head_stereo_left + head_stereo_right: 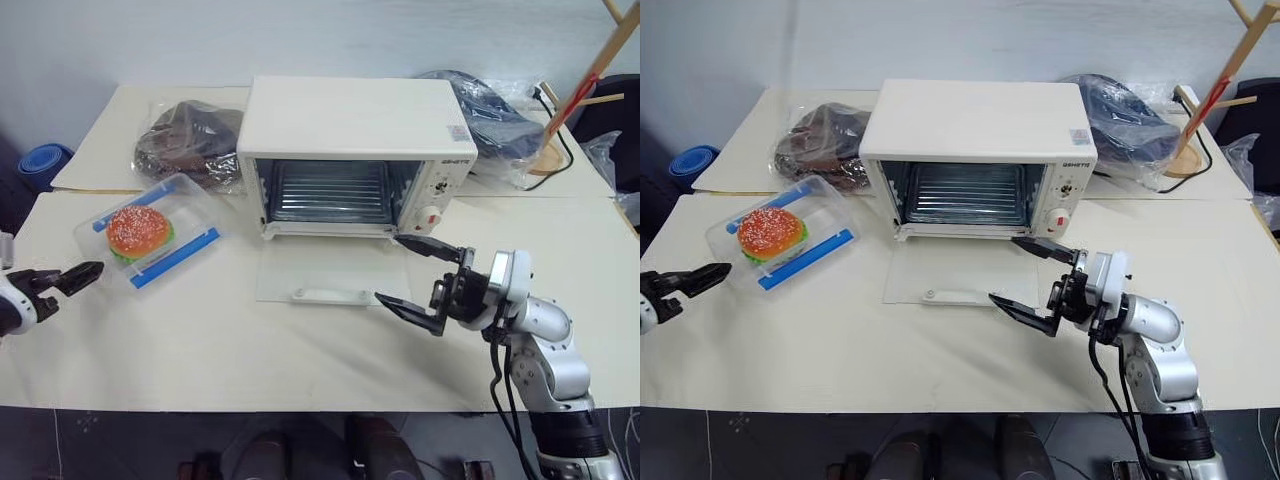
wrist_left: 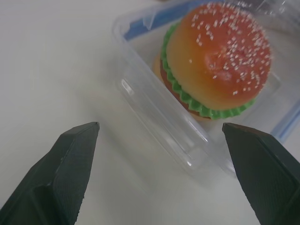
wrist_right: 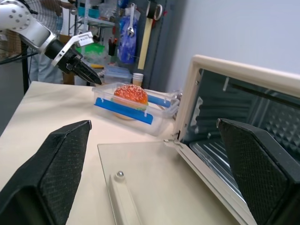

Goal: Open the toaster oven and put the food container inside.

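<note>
Head views: toaster oven (image 1: 355,140) at centre of the cream table (image 1: 300,370), glass door (image 1: 325,272) dropped flat toward six o'clock, white bar handle (image 1: 330,295) at its near edge, wire rack bare inside. Food container (image 1: 150,232) at nine o'clock of the oven, close beside it, lidless, sesame-bun burger (image 1: 138,228) inside, blue clips along its sides. Left gripper (image 1: 62,280) at seven o'clock of the container, near but apart, black fingers spread, nothing held. Right gripper (image 1: 420,275) just beside the door's three o'clock edge, fingers spread wide, empty. Clear bags of dark contents (image 1: 190,140) behind the container at twelve o'clock.

Left wrist view: two black fingers (image 2: 70,164) set wide either side of the container's near corner (image 2: 159,117), not touching the clear wall. Likely risk: closing on a thin corner instead of a straight wall, with the box twisting or skidding away across the smooth cloth.

Right wrist view: open door (image 3: 154,183) and oven cavity ahead, container (image 3: 136,105) beyond the door, left gripper (image 3: 79,65) just past it. Further risks: tilting in the carry and spilling the loose burger; catching the container on the door's edge; brushing the right gripper parked beside the door.
</note>
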You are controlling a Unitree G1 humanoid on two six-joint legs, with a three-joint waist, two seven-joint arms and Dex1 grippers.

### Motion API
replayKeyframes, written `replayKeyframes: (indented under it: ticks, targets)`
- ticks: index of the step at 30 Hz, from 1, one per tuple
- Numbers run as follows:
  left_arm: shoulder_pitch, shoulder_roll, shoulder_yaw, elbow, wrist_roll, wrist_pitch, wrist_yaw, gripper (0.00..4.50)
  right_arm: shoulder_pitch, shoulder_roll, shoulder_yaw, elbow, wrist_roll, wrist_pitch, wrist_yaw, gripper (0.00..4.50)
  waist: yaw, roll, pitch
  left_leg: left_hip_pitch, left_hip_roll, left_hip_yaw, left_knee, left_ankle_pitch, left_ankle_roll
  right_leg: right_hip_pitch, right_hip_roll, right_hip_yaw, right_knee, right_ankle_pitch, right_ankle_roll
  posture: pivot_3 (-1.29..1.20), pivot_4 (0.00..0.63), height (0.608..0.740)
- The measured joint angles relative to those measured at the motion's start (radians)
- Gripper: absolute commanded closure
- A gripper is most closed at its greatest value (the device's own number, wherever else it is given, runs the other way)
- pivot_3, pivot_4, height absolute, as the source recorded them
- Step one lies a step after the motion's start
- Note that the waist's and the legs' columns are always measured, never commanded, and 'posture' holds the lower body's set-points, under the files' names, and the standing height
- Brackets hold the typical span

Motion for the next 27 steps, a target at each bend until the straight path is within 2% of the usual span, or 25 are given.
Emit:
replayKeyframes:
  ticks: [5, 9, 13, 20, 23, 27]
  targets:
    - [-0.081, 0.000, -0.052, 0.031, 0.009, 0.058, -0.035, 1.89, 0.028, 0.007, -0.004, 0.012, -0.001, -0.049, 0.013, 0.00, 0.005, 0.000, 0.000, 0.000, 0.000, 0.000, 0.000, 0.000, 0.000, 0.000, -0.001, -0.002, 0.000, 0.000, 0.000, 0.00, 0.150, 0.740]
    - [-0.114, 0.002, -0.089, 0.110, 0.076, 0.051, -0.045, 3.12, 0.033, 0.019, -0.006, 0.057, -0.005, -0.093, 0.027, 0.00, 0.002, 0.000, 0.000, 0.003, 0.000, 0.001, 0.000, 0.000, 0.002, 0.001, -0.001, 0.000, 0.001, 0.000, 0.000, 0.00, 0.150, 0.740]
    - [-0.135, 0.003, -0.098, 0.161, 0.110, 0.040, -0.080, 4.12, 0.037, 0.023, -0.008, 0.104, -0.014, -0.133, 0.046, 0.00, 0.005, 0.000, 0.000, 0.004, 0.000, -0.001, 0.000, 0.001, 0.001, 0.001, -0.001, -0.002, 0.003, 0.000, -0.002, 0.00, 0.150, 0.740]
    - [-0.127, 0.093, -0.099, 0.127, 0.157, 0.070, -0.135, 4.23, 0.035, 0.030, -0.008, 0.132, -0.023, -0.157, 0.054, 0.00, 0.001, -0.001, 0.000, 0.002, 0.001, -0.001, -0.001, 0.001, 0.000, 0.000, -0.001, -0.002, 0.002, 0.000, -0.002, 0.00, 0.150, 0.740]
    - [-0.104, 0.150, -0.084, -0.021, 0.136, 0.156, -0.178, 4.23, 0.036, 0.017, -0.011, 0.148, -0.033, -0.157, 0.054, 0.00, 0.006, -0.001, 0.000, 0.001, 0.000, -0.001, 0.000, 0.000, 0.000, 0.000, -0.002, -0.002, 0.001, 0.000, -0.002, 0.00, 0.150, 0.740]
    - [-0.121, 0.171, -0.057, -0.229, 0.073, 0.336, -0.179, 4.23, 0.061, -0.014, -0.031, 0.167, -0.040, -0.158, 0.053, 0.00, 0.014, -0.001, 0.001, 0.000, -0.001, -0.002, 0.000, 0.000, 0.001, 0.001, -0.004, -0.004, 0.000, 0.000, -0.002, 0.00, 0.150, 0.740]
